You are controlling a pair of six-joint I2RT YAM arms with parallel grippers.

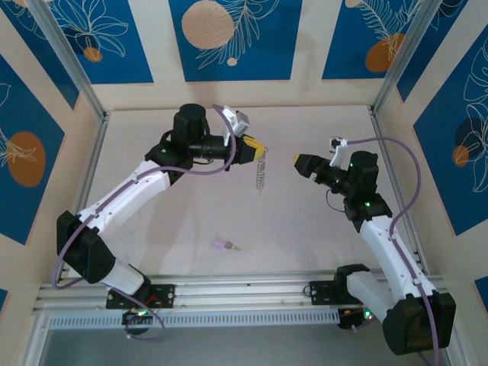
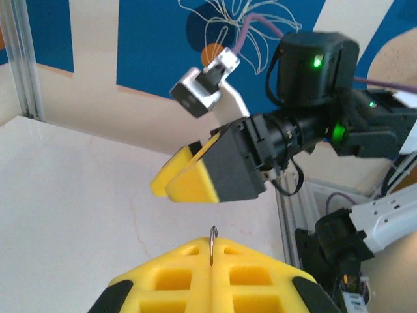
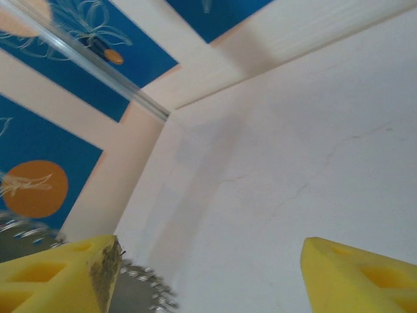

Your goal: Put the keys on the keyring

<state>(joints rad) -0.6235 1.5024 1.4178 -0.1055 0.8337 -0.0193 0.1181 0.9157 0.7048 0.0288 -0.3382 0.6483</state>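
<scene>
The keyring (image 1: 260, 177) hangs over the middle of the table from my left gripper (image 1: 258, 149), its toothed metal disc dangling below. In the left wrist view the yellow pads are shut on the thin metal loop (image 2: 213, 233), whose top pokes out above the tips. My right gripper (image 1: 299, 161) hovers just right of the ring, and its jaws stand wide open with nothing between them (image 3: 208, 261). A blurred edge of the keyring (image 3: 140, 287) shows beside its left finger (image 3: 71, 274). The lilac-headed key (image 1: 223, 245) lies flat on the table, nearer the front.
Aluminium posts (image 1: 69, 61) and blue-patterned walls enclose the white table (image 1: 152, 229). A rail (image 1: 229, 293) runs along the near edge by the arm bases. Across from my left wrist camera, the right gripper (image 2: 179, 179) faces it closely.
</scene>
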